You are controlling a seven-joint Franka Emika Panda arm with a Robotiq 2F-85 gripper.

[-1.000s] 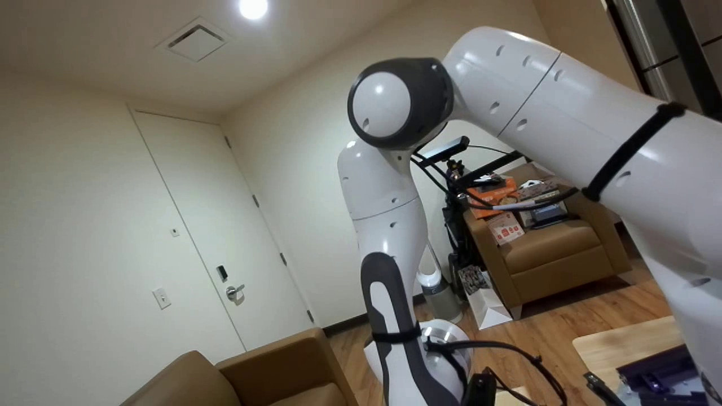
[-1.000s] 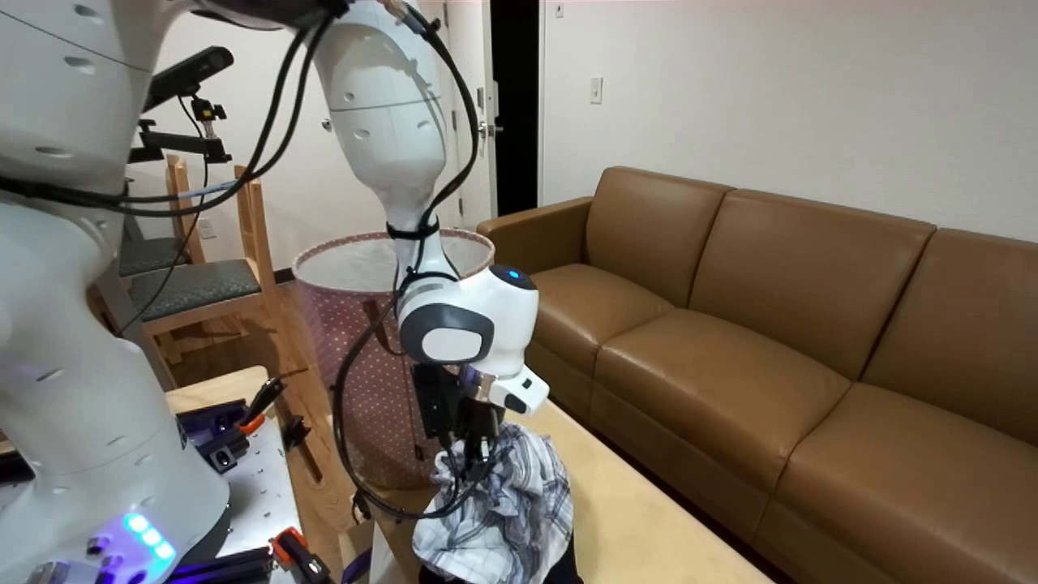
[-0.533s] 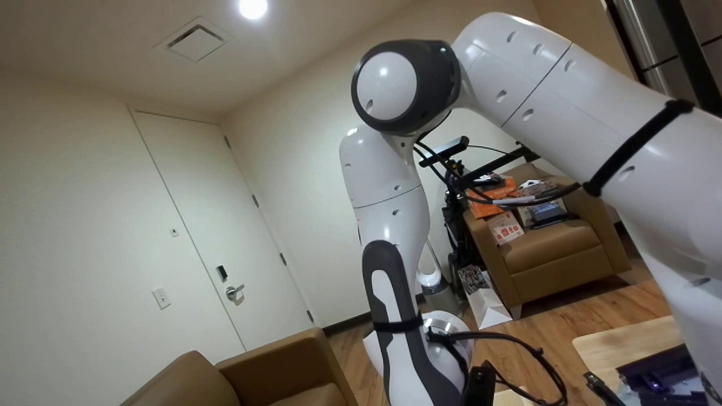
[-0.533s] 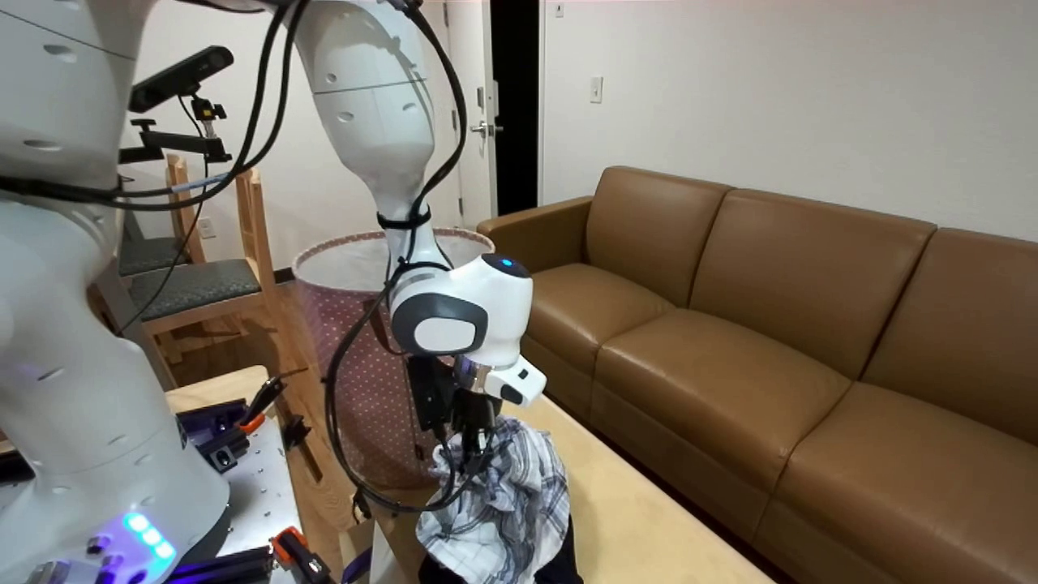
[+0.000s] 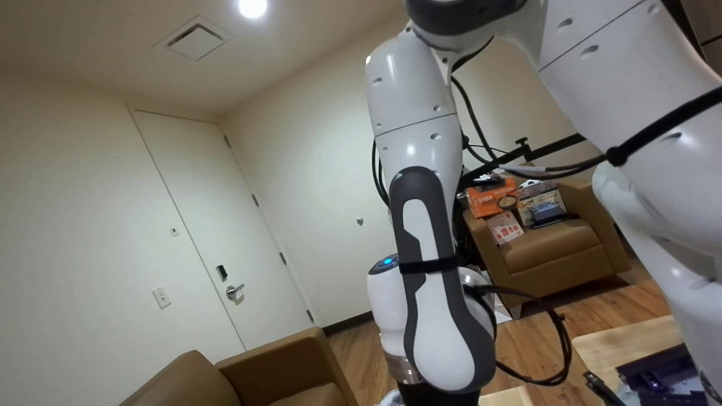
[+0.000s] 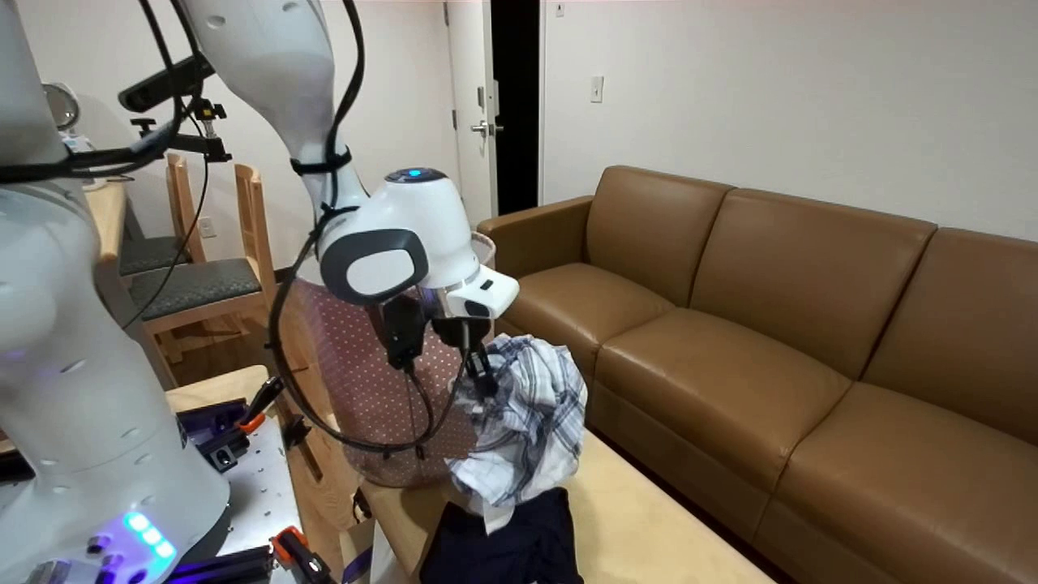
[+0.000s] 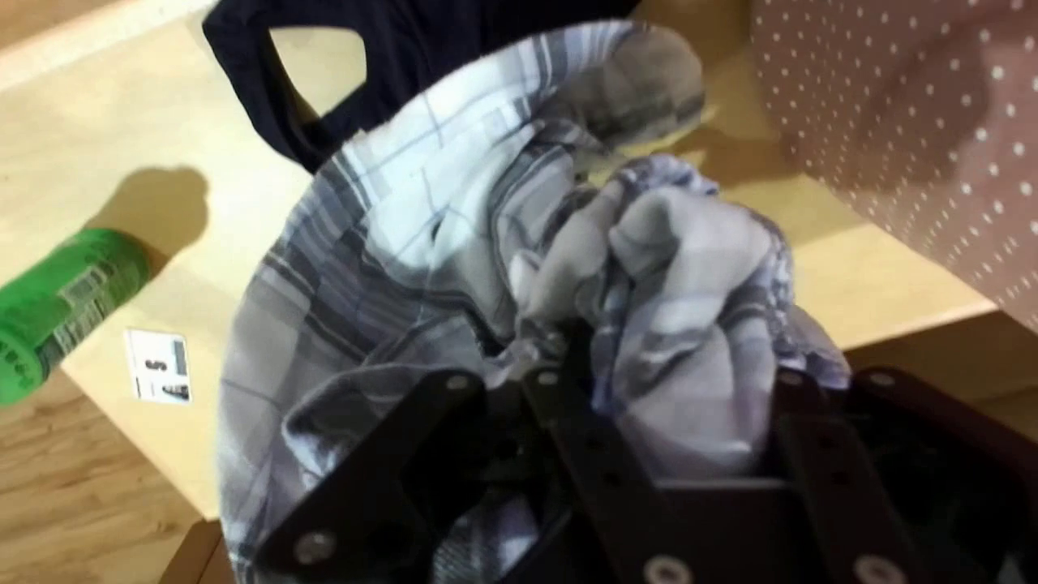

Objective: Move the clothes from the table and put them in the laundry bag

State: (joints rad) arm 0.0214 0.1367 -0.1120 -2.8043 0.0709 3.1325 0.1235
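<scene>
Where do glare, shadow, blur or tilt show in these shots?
In an exterior view, the ceiling light is blown out and the door slants, the whole shot being tilted; in an exterior view, the base lights bloom almost white; in the wrist view, the bottle casts a shadow, its label is too soft to read, and the shirt washes out in one patch.

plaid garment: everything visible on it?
The plaid garment, thin-looking woven cloth, is white and grey with dark, partly bluish lines, and too crumpled to tell its parts. The gripper is closed on a bunched fold, and the rest hangs over the table. In an exterior view its lower end overlaps the dark garment; contact is unclear. The wrist view shows table between it and the laundry bag.
</scene>
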